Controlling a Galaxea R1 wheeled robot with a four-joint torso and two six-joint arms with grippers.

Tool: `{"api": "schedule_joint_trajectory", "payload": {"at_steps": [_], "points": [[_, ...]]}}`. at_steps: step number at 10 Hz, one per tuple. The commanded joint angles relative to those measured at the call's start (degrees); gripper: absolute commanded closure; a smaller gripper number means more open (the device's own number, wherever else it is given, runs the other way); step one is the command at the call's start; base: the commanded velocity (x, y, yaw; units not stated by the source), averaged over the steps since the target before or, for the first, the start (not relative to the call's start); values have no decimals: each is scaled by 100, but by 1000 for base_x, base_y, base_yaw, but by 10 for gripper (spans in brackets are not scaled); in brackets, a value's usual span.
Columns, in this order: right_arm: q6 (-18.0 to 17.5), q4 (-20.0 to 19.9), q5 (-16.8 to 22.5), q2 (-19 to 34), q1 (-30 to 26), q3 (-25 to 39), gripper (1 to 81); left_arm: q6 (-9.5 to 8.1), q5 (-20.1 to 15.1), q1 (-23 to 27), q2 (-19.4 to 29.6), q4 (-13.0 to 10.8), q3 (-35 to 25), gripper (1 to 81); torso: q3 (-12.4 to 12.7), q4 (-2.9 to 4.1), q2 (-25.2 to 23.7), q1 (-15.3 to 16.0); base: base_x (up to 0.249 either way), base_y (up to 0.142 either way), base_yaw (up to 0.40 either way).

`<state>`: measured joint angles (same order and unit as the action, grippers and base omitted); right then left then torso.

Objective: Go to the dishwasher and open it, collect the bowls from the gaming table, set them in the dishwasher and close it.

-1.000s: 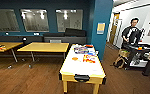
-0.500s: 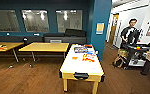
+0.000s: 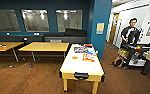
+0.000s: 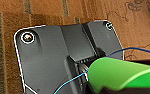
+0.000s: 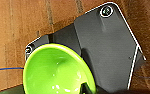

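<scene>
At the far left, a yellow table [image 3: 44,46] is standing against the blue wall. Just right of it, the gaming table [image 3: 73,68] is lying lengthwise ahead of the robot, its white tabletop carrying colourful game boxes [image 3: 81,49]. A small orange patch [image 3: 75,58] beside them is probably the orange bowl, waiting to be collected, though it is too blurred to be sure. Further right, a person [image 3: 131,32] is standing by a cart.

In the right wrist view, the right end effector [image 5: 84,88] is gripping the green bowl [image 5: 53,72] by its rim, a dark finger [image 5: 84,87] hooking over the edge. It is carrying the bowl above the wooden floor, apparently so it can go to the dishwasher. The same bowl is showing side-on in the left wrist view, close to the left end effector [image 4: 83,75], whose state I cannot tell.

Against the earlier frames, the whole head picture is barely changing and the gaming table is looming no nearer, so the camera is apparently still. The boxes are lying as before.
</scene>
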<state>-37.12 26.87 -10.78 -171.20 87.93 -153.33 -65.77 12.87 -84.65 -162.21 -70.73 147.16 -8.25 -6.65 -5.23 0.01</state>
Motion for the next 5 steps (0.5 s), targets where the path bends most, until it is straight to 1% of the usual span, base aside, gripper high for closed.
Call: {"api": "schedule_joint_trajectory", "payload": {"at_steps": [1, 3, 5], "points": [[12, 82, 208, 5, -262, 6, 811, 11, -118, 295, 118, -2, -3, 811, 0, 0, 0, 0, 0, 0, 0], [12, 82, 216, 5, -254, 6, 811, 11, -119, 296, 109, -2, -3, 811, 0, 0, 0, 0, 0, 0, 0], [12, 82, 216, 14, -262, 6, 811, 11, -118, 304, 118, -20, -3, 811, 0, 0, 0, 0, 0, 0, -110]]}}
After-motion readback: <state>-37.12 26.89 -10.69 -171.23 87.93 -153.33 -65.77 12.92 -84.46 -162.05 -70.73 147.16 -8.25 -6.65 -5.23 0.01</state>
